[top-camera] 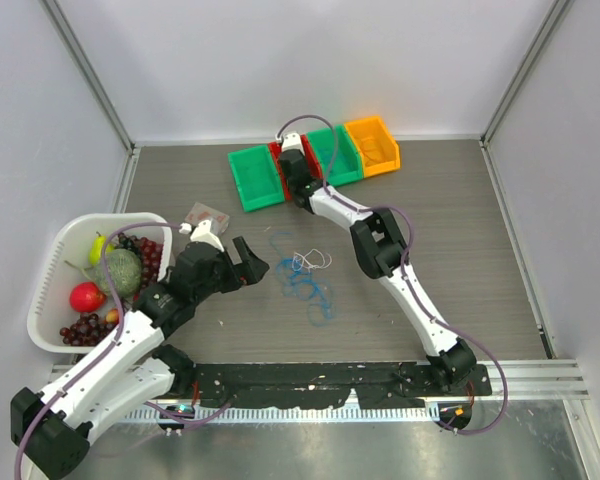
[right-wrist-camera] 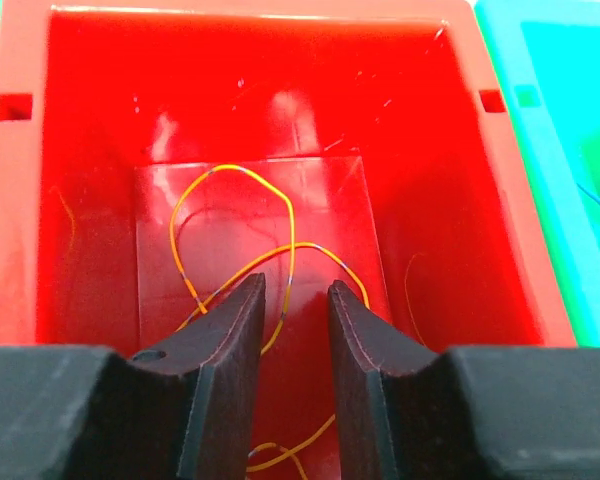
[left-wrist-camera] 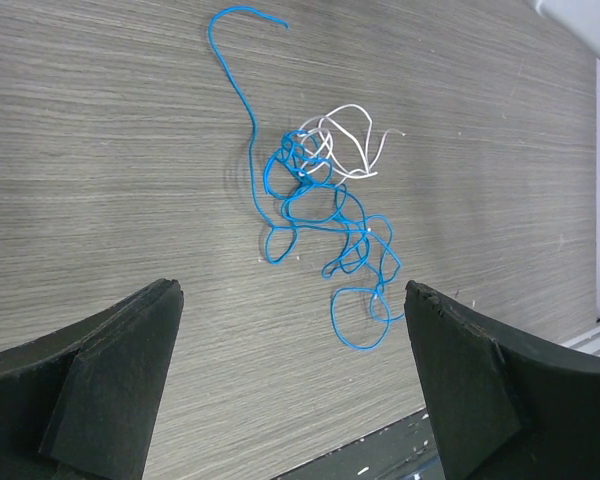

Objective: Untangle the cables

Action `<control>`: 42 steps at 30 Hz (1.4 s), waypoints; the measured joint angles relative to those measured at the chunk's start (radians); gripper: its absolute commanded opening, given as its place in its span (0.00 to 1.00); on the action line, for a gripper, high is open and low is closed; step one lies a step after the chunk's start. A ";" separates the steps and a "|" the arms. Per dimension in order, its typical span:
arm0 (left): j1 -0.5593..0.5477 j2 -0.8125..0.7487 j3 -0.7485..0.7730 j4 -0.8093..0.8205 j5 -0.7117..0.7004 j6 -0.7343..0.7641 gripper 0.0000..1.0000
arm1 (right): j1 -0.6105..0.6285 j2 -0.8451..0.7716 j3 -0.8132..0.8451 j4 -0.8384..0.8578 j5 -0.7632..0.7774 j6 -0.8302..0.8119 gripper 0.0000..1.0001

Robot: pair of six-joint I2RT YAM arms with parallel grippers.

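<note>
A blue cable lies in loose loops on the table, tangled with a whitish cable. In the left wrist view the blue cable and the whitish cable lie just beyond my left gripper, which is wide open and empty. From above, the left gripper hovers left of the tangle. My right gripper sits low in a red bin, slightly open. An orange-yellow cable lies loosely on the bin floor, one strand running between the fingers. From above, the right gripper covers most of that bin.
A white basket of fruit stands at the left. Green bins and an orange bin flank the red one at the back. A small clear packet lies near the basket. A black rail runs along the front edge.
</note>
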 measured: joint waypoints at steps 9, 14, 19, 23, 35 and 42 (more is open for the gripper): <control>0.000 -0.041 0.000 -0.005 0.026 -0.034 0.97 | -0.001 -0.125 -0.001 -0.244 -0.056 0.042 0.63; 0.000 -0.035 0.005 -0.043 0.042 -0.038 0.97 | 0.002 -0.245 -0.001 -0.340 -0.071 0.050 0.66; 0.000 0.030 0.050 -0.085 0.083 -0.037 0.93 | 0.000 -0.369 -0.018 -0.381 -0.095 0.051 0.67; 0.000 0.033 0.058 -0.085 0.129 -0.049 0.89 | -0.015 -0.403 -0.021 -0.377 -0.150 0.052 0.67; 0.000 -0.010 0.049 -0.079 0.168 -0.069 0.82 | -0.137 -0.399 -0.154 -0.369 -0.574 0.220 0.63; 0.000 -0.062 0.047 -0.129 0.093 -0.055 0.79 | -0.098 -0.592 -0.695 -0.205 -0.635 0.210 0.64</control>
